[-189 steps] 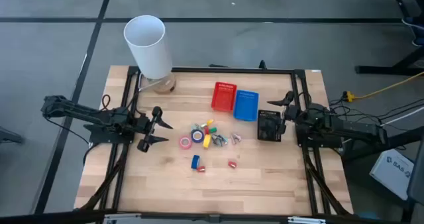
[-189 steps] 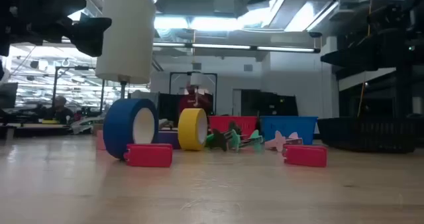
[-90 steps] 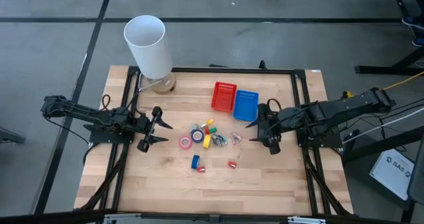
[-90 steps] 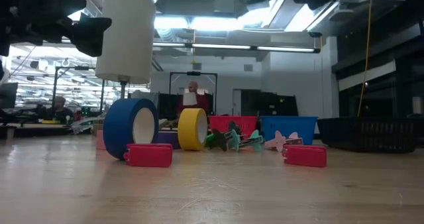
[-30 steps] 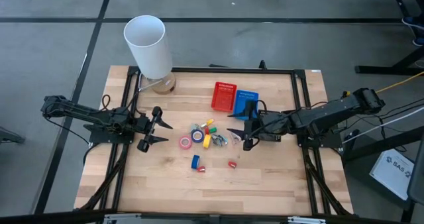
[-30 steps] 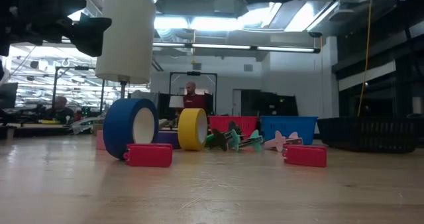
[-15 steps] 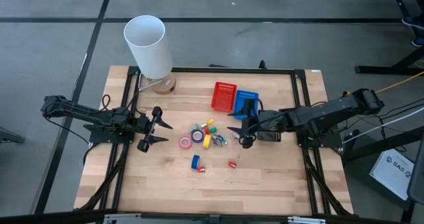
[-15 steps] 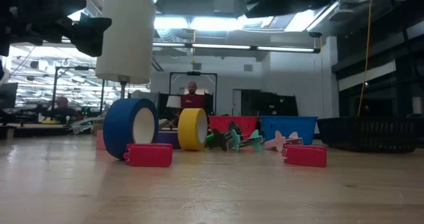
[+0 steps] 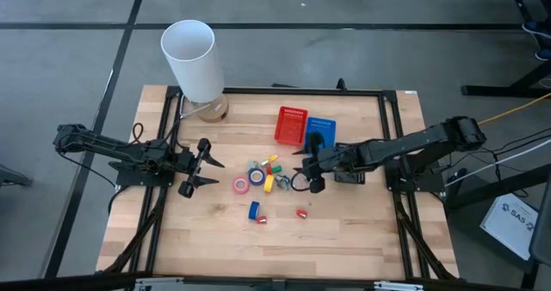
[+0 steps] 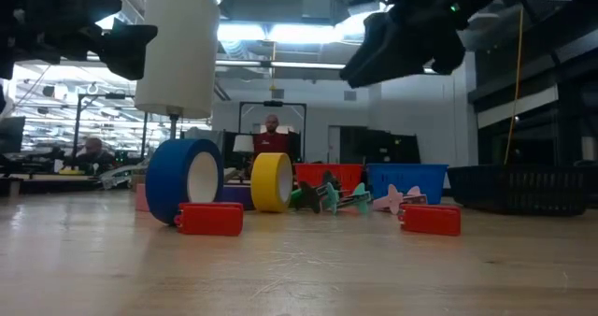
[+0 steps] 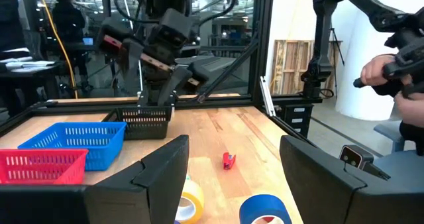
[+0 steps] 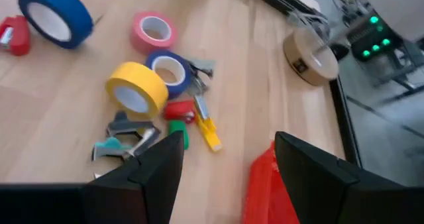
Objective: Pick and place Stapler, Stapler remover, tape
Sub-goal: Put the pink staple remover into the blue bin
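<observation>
Both fingers spread wide and empty, right gripper (image 9: 307,172) above tape rolls (image 9: 256,177), left gripper (image 9: 203,169) waiting

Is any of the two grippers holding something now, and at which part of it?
Nothing is held. The right gripper hangs open above the pile by the yellow tape; the left gripper waits open at the table's left.

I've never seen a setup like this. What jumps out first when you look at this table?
A tall white tube stands at the table's far left corner. In the middle lies a bright huddle of tape rolls and small clips, with a red basket and a blue basket behind. The right pincer hangs open over the huddle; the left pincer waits open at the left.
</observation>
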Robot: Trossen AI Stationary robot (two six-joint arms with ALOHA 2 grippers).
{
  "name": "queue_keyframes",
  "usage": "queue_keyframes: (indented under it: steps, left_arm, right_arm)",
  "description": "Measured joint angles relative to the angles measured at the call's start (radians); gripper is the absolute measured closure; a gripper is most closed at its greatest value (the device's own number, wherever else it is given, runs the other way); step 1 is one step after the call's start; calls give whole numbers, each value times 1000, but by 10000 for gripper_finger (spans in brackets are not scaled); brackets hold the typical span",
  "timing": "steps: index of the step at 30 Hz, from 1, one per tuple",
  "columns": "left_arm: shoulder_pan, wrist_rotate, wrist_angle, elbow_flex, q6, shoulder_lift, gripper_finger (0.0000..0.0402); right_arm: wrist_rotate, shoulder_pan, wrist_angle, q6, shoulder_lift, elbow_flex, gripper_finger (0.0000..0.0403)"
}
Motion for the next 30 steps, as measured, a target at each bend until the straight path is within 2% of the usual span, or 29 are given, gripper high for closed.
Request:
queue_keyframes:
  steps: [10,18,24,30]
  left_arm:
    - [0,0,0,0,1,0,166]
    - [0,0,0,0,1,0,166]
    - [0,0,0,0,0,0,167]
    - [0,0,0,0,0,0,167]
  right_arm:
    - [-64,0,-114,-72,38,149,164]
    - [-99,-14,-182,58,65,157,164]
    - [-221,-12,-193,55,112,157,164]
    - [-218,10,-199,107,118,157,164]
